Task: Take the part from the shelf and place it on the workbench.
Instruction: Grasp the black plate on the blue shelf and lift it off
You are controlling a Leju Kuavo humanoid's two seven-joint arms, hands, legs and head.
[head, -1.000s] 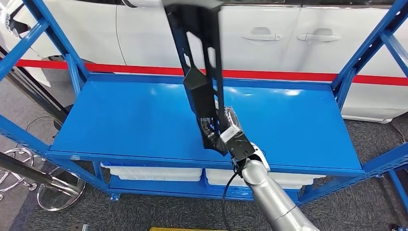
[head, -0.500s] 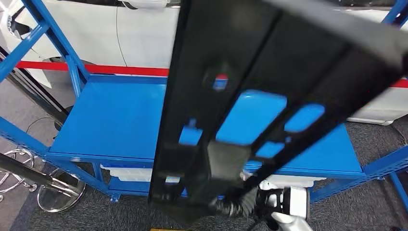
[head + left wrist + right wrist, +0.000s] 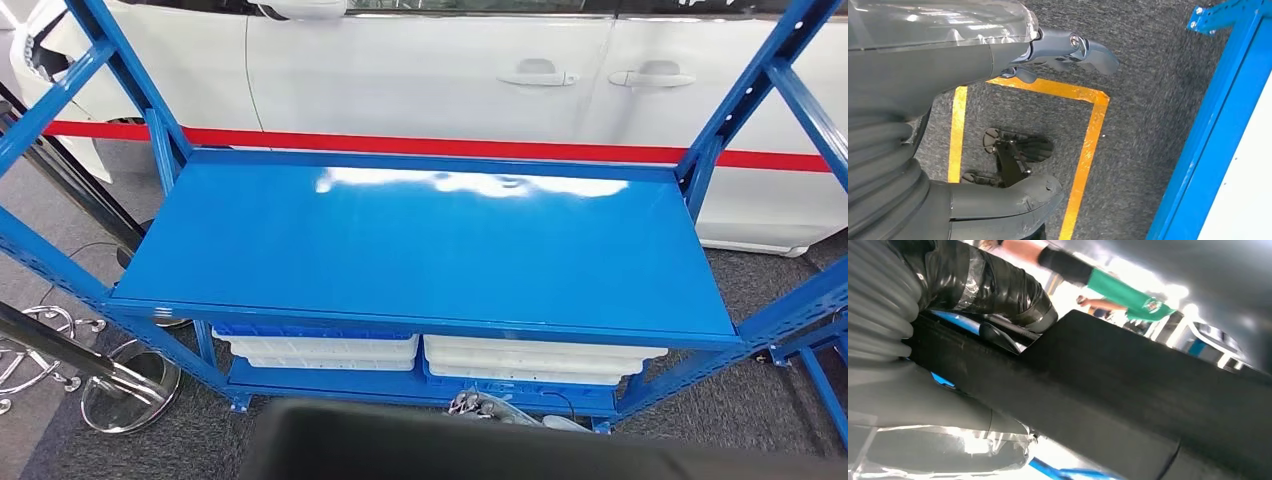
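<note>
Right wrist view shows the right hand (image 3: 973, 300) wrapped around the part (image 3: 1128, 405), a long, flat, matte black panel that reads as stiff moulded plastic, light but unwieldy, and best gripped near one end where the fingers can close over an edge. Its dark edge (image 3: 480, 445) crosses low in the head view, off the smooth, glossy blue shelf (image 3: 420, 250). Left hand (image 3: 1013, 115) hangs over the grey carpet, fingers apart, holding nothing.

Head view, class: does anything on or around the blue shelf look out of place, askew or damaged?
Nothing stands out. The blue shelf looks level and undamaged, and the white bins sit squarely beneath it.
</note>
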